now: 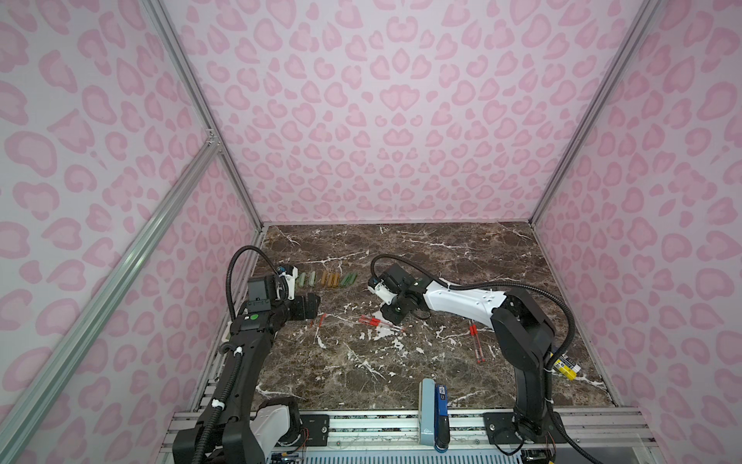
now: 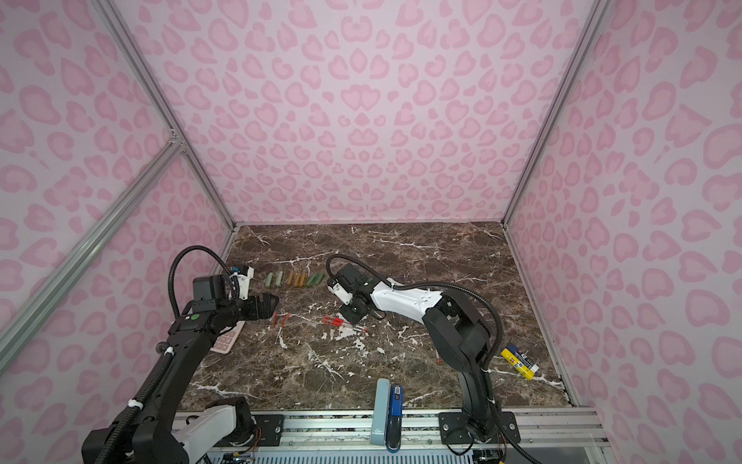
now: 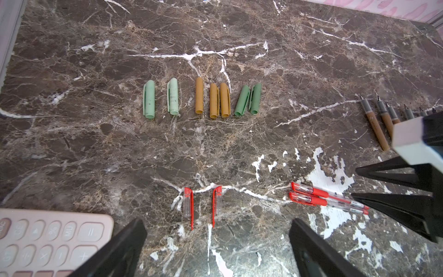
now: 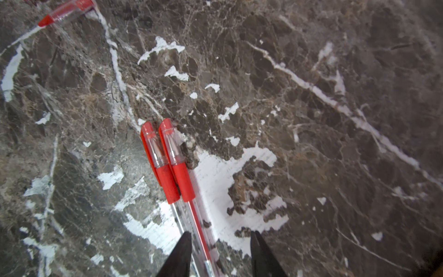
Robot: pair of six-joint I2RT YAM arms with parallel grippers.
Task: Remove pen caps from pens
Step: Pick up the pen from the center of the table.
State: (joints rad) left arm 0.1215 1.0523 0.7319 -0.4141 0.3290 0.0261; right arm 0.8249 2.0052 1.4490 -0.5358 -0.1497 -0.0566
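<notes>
Between right gripper jaws, half-apart: two capped pens | left gripper wide

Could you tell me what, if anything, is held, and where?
Nothing is held. The left gripper is open; the right gripper has jaws apart astride the barrel of a red pen.

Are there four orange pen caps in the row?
No, only three tan-orange pen caps lie in the row, between two pale green caps and two dark green caps.
</notes>
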